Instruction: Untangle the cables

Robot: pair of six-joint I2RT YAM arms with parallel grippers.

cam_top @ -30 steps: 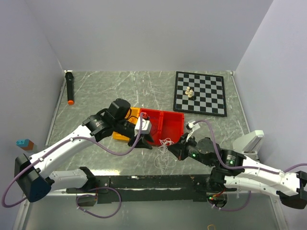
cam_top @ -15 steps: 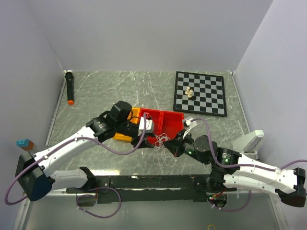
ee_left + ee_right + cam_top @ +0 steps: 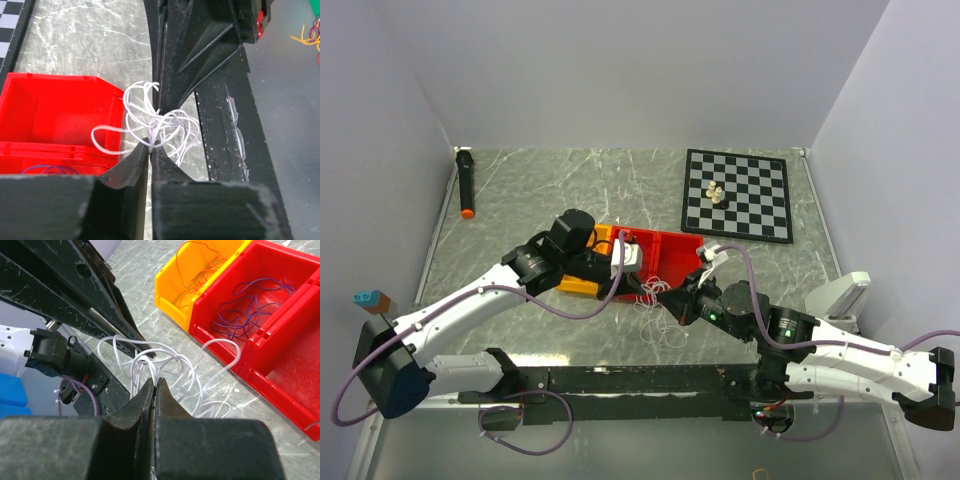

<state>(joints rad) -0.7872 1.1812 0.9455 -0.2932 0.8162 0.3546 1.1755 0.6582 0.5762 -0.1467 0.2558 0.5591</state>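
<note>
Both arms have drawn together since the earlier frame, the right one reaching left and farther in. They meet at the white cables (image 3: 663,312), a curly clump held up in the air (image 3: 570,180) just near of the red bin (image 3: 680,250). The left jaws are pressed almost together on a few white strands, and the right jaws are fully closed, seemingly pinching others. The clump (image 3: 156,119) lies between both tips, equally close to each arm, so it can likely be loosened by pulling apart sideways.

white cables (image 3: 159,121) in tangled loops
</note>
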